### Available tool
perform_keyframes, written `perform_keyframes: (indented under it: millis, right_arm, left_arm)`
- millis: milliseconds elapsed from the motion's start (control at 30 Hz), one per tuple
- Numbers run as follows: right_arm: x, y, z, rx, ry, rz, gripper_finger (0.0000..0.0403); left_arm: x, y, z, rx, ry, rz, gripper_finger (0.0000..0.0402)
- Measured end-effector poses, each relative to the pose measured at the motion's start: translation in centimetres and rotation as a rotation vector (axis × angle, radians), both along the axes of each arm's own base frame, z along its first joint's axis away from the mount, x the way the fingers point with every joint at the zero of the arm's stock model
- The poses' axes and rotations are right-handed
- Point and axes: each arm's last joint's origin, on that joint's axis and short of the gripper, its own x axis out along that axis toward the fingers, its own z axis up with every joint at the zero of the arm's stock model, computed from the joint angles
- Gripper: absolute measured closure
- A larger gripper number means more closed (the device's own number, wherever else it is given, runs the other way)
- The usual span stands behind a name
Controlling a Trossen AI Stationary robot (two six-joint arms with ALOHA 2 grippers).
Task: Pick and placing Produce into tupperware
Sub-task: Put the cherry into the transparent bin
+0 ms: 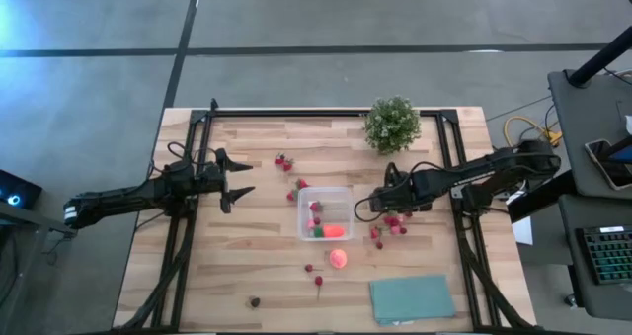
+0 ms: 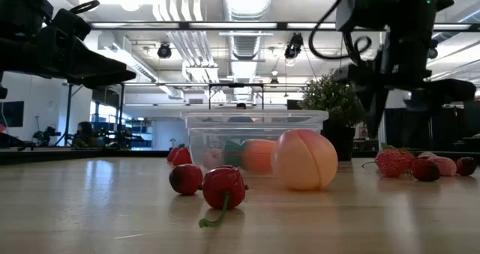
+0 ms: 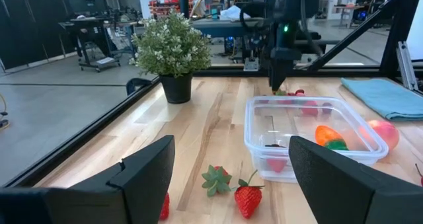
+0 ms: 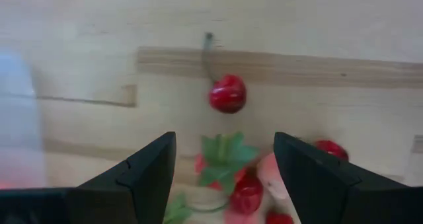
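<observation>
Currently right hand (image 4: pixel 225 178) open wide, hovering above strawberry cluster (image 1: pixel 392 226) just right of tupperware (image 1: pixel 325 213) at desk (image 1: pixel 247 266) centre. Advice: centre one berry between fingers, descend straight, close gently. Left hand (image 1: pixel 235 180) open, waiting left.

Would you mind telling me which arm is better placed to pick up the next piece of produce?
The right. Its gripper hangs open directly over the strawberry cluster beside the tupperware; the left gripper waits open, farther from any fruit.
</observation>
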Motion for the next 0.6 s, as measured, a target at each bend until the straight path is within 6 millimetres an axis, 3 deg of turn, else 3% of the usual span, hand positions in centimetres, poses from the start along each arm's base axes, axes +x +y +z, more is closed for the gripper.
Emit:
perform_keyframes:
  millis: [233,600]
  right_arm:
    - [0.4,-0.3,-0.8,-0.027,0.025,-0.019,0.0156]
    - [1.4,-2.4,-2.2,-0.033,0.086,-0.03,0.0167]
  left_arm:
    - [0.0,0.0,0.0,0.0,-0.001,0.0,0.0119]
    - [0.0,0.0,0.0,0.0,0.001,0.0,0.0119]
